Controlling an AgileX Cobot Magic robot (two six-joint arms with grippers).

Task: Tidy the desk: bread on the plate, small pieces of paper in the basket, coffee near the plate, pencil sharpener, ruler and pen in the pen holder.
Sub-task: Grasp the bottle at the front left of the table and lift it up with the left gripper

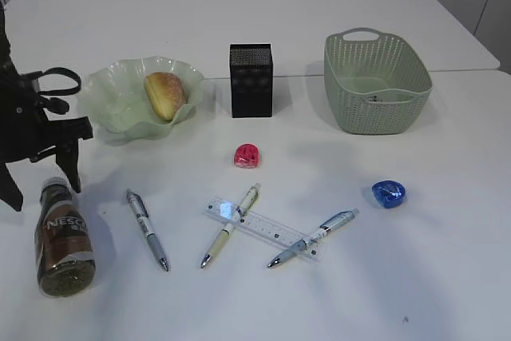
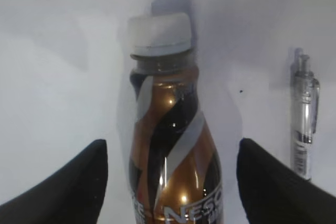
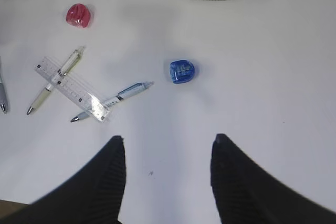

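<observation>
A: Left wrist view first: the left gripper (image 2: 170, 182) is wide open, one dark finger (image 2: 63, 187) in the lower left of the frame and the other in the lower right. The coffee bottle (image 2: 170, 145) lies between them with its white cap toward the top of the frame. Neither finger touches it. A clear pen (image 2: 303, 124) lies at the right edge.

B: And the right one?

A: In the right wrist view the right gripper (image 3: 168, 182) is also open and holds nothing; its two fingers fill the bottom of the frame over bare table (image 3: 273, 77). Above them is the blue pencil sharpener (image 3: 181, 71), near the centre. At the left the transparent ruler (image 3: 71, 88) lies across two pens, and the red pencil sharpener (image 3: 78, 14) is in the upper left.

B: Where are the other things?

A: In the exterior view the bread (image 1: 164, 94) is on the green plate (image 1: 112, 93), upper left of centre. The black pen holder (image 1: 251, 80) stands in the upper middle, and the green basket (image 1: 375, 81) in the upper right. The coffee bottle is in the lower left corner, below the plate and apart from it.
</observation>
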